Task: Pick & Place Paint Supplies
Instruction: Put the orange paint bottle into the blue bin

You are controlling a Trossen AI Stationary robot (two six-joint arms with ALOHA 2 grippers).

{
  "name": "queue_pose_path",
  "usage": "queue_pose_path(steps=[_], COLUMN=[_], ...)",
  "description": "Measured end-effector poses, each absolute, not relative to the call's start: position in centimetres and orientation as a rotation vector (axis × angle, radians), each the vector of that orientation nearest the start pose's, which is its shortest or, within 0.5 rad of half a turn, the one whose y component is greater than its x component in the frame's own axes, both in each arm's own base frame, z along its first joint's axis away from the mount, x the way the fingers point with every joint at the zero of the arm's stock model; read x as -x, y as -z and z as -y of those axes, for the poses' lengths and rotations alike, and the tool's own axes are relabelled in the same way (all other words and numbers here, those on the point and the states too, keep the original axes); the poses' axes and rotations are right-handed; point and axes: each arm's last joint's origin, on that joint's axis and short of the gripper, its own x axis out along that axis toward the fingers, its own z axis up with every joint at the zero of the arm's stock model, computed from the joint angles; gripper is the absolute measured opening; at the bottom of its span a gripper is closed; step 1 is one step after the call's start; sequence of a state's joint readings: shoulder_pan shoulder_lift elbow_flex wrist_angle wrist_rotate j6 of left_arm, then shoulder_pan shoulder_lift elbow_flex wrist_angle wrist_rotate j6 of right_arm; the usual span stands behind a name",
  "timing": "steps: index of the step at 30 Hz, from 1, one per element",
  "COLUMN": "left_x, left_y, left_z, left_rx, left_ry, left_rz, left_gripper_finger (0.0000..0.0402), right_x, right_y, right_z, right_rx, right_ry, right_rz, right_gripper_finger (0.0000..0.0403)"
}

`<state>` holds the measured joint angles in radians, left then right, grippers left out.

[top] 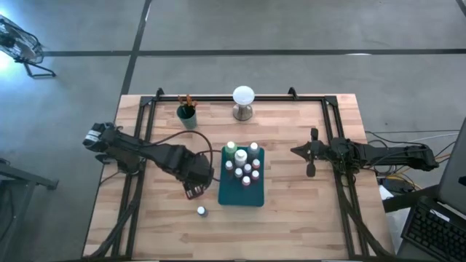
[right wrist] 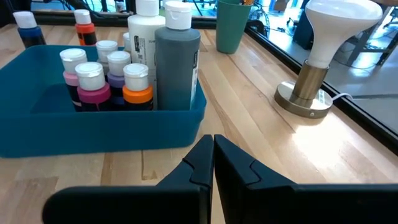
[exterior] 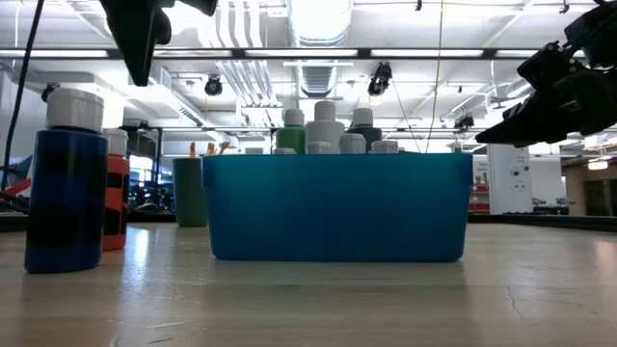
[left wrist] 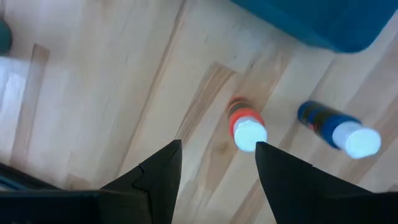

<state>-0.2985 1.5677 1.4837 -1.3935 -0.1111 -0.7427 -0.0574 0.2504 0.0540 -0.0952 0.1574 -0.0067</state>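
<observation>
A teal tray (top: 242, 195) sits mid-surface (top: 306, 218), holding most of the bottles (top: 246, 169). Just beside the tray, the left pincer (left wrist: 217, 155) hovers with fingers apart above a red bottle (left wrist: 244, 123); a blue bottle (left wrist: 336, 127) stands near it. On the tray's other side, the right pincer (right wrist: 213, 155) waits, fingers together. Behind the tray stand a green cup (top: 187, 116) of brushes (top: 186, 101) and a lamp (top: 243, 102).

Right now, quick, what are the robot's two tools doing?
Left tool: open, holding nothing, above a red bottle standing on the table.
Right tool: closed, holding nothing, off to the side of the teal tray.
</observation>
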Motion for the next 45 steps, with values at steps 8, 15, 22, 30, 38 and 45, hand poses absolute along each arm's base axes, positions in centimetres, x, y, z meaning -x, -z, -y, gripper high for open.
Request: queue_pose_path(steps=[8,15,22,30,38,45], left_x=[-26.8,-26.6,-26.4,-26.6,-26.8,-26.9], left_y=[-30.5,-28.9,-28.1,-28.1,-27.4,-25.6], left_z=[7.8,8.9,9.4,9.4,9.4,9.5], left_rx=[0.496,0.785,0.96,0.968,0.967,0.997], left_ry=[-0.551,-0.749,-0.81,-0.854,-0.856,-0.839], left_rz=[-1.359,-1.313,-1.355,-1.29,-1.243,-1.248], left_gripper_finger=[0.0209,0.0209,0.021,0.0257,0.0267,0.0265], right_x=[-10.8,-10.8,-10.8,-10.8,-10.8,-10.8], right_y=[-15.2,-15.2,-15.2,-15.2,-15.2,-15.2], right_z=[1.1,1.1,1.1,1.1,1.1,1.1], right_rx=[0.021,0.022,0.021,0.022,0.021,0.022], right_ry=[0.212,0.212,0.213,0.213,0.212,0.212], right_rz=[-0.293,-0.293,-0.293,-0.293,-0.293,-0.293], right_gripper_finger=[0.0008,0.0008,0.0008,0.0008,0.0008,0.0008])
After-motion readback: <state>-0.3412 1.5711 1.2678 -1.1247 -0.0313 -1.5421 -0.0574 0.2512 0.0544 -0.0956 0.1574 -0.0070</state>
